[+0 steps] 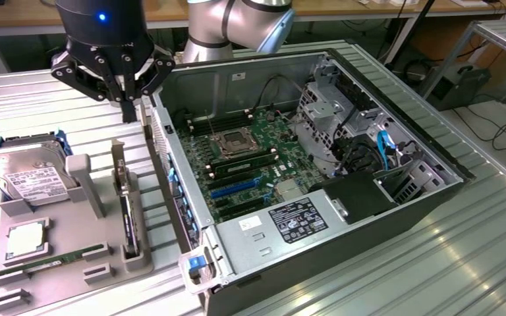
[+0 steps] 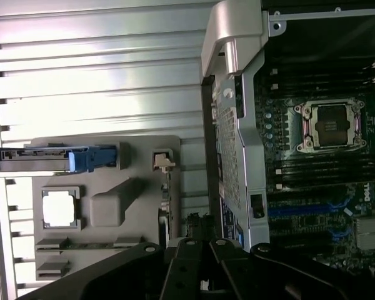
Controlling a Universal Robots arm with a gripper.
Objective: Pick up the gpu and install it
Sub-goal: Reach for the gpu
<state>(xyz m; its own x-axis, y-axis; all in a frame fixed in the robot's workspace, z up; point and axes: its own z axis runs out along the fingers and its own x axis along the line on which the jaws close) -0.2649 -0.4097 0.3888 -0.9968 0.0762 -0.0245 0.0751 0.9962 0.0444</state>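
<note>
The gpu [image 1: 128, 214] stands on edge in a slot of the grey holder [image 1: 103, 263], a thin dark card seen edge-on at the exterior view's left. My gripper [image 1: 129, 110] hangs above the holder's far end, beside the open computer case [image 1: 192, 217]. Its fingers are shut with nothing between them. In the wrist view the gpu [image 2: 166, 206] appears as a narrow strip with its silver bracket [image 2: 163, 160] at one end. My gripper [image 2: 197, 250] sits above the strip's bracket end. A blue slot [image 1: 235, 187] lies on the motherboard [image 1: 262, 141].
The holder also carries a hard drive [image 1: 26, 176], a processor chip [image 1: 26, 240] and a green memory stick [image 1: 51, 260]. Inside the case are the processor socket [image 1: 235, 141], a drive cage [image 1: 328, 108], cables and a power supply [image 1: 297, 220]. The table is ribbed metal [image 1: 429, 263].
</note>
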